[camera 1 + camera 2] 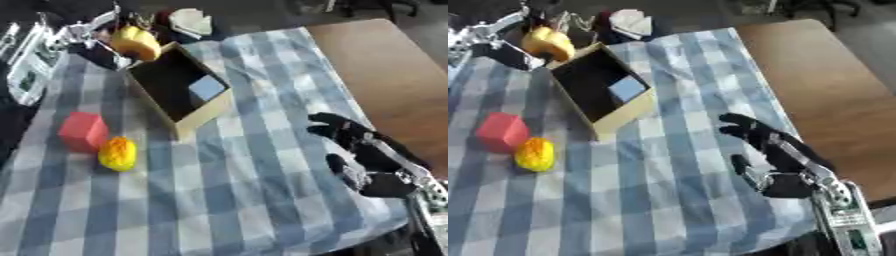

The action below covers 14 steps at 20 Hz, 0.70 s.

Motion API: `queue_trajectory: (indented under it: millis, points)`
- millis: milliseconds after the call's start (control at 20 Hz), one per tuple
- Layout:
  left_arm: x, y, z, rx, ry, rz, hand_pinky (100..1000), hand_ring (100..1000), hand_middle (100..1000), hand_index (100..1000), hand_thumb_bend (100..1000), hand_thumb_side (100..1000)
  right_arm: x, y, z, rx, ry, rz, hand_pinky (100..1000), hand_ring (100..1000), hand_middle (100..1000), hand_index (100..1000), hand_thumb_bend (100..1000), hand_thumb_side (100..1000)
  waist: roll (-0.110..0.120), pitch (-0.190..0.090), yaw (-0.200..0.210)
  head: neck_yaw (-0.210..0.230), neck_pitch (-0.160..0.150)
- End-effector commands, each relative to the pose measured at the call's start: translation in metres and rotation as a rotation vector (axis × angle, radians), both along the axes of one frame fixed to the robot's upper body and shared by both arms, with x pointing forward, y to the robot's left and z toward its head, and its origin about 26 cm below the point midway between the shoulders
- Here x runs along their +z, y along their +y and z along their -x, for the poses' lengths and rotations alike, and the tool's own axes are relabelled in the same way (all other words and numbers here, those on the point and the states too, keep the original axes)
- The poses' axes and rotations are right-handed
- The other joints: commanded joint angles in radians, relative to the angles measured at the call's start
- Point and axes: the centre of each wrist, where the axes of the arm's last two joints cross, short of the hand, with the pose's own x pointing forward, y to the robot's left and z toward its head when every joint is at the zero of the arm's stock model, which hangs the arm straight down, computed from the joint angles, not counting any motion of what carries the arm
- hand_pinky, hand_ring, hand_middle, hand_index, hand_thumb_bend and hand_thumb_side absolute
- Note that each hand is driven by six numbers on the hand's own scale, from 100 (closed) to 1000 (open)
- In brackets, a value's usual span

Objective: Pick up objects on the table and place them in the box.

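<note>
An open cardboard box [206, 116] with a dark inside stands on the checked cloth, and a light blue block [207, 87] lies in it. My left hand [94, 39] comes in from the upper left, shut on a yellow rounded object [136, 43] that it holds just above the box's far left corner. Left of the box on the cloth sit a red cube [83, 131] and a yellow-orange rounded object [117, 154], touching each other. At the right my right hand [770, 145] hovers open above the cloth, fingers spread and holding nothing.
The blue and white checked cloth [227, 200] covers the table. Bare brown wood [385, 70] shows at the right. A white crumpled object [191, 21] lies past the box at the far edge. My metal left arm shows at the far left.
</note>
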Motion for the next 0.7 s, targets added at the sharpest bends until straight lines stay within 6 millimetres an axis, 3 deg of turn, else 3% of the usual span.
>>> queue_trajectory:
  millis: [50, 300, 700]
  points:
    - [-0.005, -0.009, -0.007, -0.002, -0.033, -0.024, 688, 580, 558, 728, 325, 169, 0.009, 0.004, -0.001, 0.025, -0.028, -0.006, 1000, 933, 963, 1000, 100, 354, 0.005, -0.005, -0.003, 0.004, 0.004]
    - [-0.024, -0.016, -0.010, -0.019, -0.001, -0.054, 732, 654, 655, 793, 355, 257, 0.010, 0.005, -0.001, 0.031, -0.028, -0.009, 1000, 933, 963, 1000, 100, 356, 0.006, -0.004, -0.006, 0.000, 0.004]
    - [-0.025, -0.003, -0.005, -0.054, 0.028, -0.092, 769, 731, 740, 842, 408, 403, 0.010, 0.004, -0.001, 0.023, -0.029, -0.010, 1000, 932, 963, 1000, 100, 360, 0.006, -0.006, 0.002, -0.011, 0.004]
